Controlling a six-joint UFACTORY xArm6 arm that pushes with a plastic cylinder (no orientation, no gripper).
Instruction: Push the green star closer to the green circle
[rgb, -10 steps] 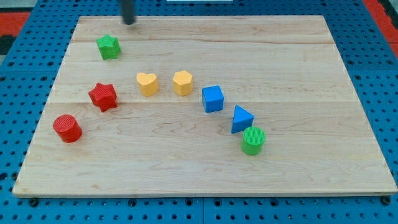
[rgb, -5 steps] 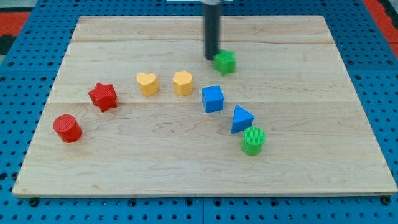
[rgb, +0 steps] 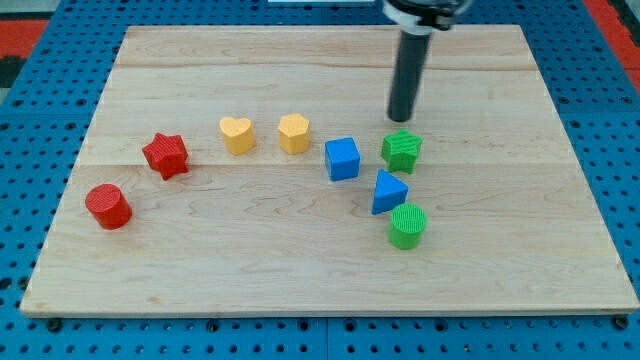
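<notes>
The green plastic star block (rgb: 401, 151) lies near the green ribbed plastic circle block (rgb: 407, 225), with the blue triangular block (rgb: 388, 191) between them; I judge the task still under way. My tip (rgb: 400, 119) stands just beyond the star, on its far side. I carry no pincer, only this rod, on the wooden desk (rgb: 200, 260).

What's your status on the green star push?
My tip just above the green star, at its top edge. Green circle below. Blue triangle sits partly between them.
</notes>
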